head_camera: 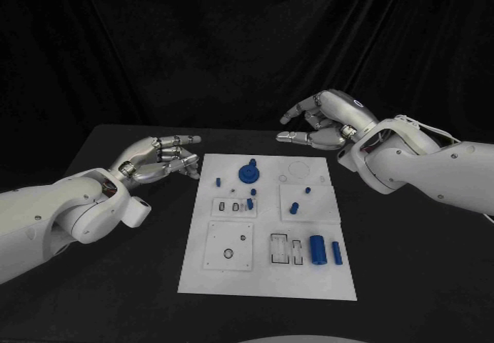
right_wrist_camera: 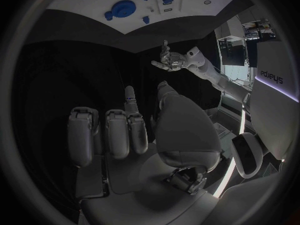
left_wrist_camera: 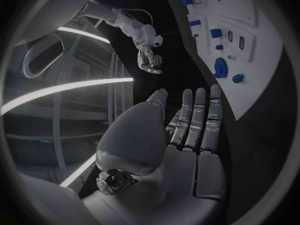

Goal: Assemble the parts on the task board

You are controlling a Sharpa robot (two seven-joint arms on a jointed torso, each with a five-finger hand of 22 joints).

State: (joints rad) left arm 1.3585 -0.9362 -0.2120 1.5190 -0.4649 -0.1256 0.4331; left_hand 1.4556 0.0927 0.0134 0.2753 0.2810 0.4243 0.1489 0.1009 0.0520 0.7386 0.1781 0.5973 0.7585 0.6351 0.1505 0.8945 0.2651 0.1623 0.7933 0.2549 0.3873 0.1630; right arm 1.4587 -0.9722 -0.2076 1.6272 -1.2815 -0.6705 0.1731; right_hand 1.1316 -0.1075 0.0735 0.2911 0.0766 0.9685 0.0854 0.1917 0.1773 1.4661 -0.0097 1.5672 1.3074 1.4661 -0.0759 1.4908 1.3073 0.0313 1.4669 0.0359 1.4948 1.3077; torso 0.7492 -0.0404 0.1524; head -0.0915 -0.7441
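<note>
1. The task board (head_camera: 270, 279) lies flat in the middle of the black worktop (head_camera: 412, 271), its long side running from near to far.
2. The left hand (head_camera: 163, 160) hovers just beside the board's far-left corner, clear of the board. Its fingers (left_wrist_camera: 201, 120) are extended, close together and only slightly curved, and they hold nothing.
3. The right hand (head_camera: 321, 121) is raised beyond the board's far-right corner, well apart from the parts. Most of its fingers (right_wrist_camera: 115, 132) are curled in toward the palm, with one pointing out; nothing is in its grasp.
4. A blue gear-like disc (head_camera: 248, 173) sits on the board near the far edge, with a small blue piece (head_camera: 217, 181) just behind it.
5. Two small blue pegs (head_camera: 295, 208) rest on the raised square plate at the board's right middle.
6. Two blue cylinders (head_camera: 318, 249) lie side by side at the near right, next to a slotted holder (head_camera: 279, 249).
7. A blue block (head_camera: 250, 204) stands at the right end of the small slotted plate (head_camera: 232, 207) left of centre.
8. A square plate with a ring mark (head_camera: 228, 246) occupies the near left of the board.
</note>
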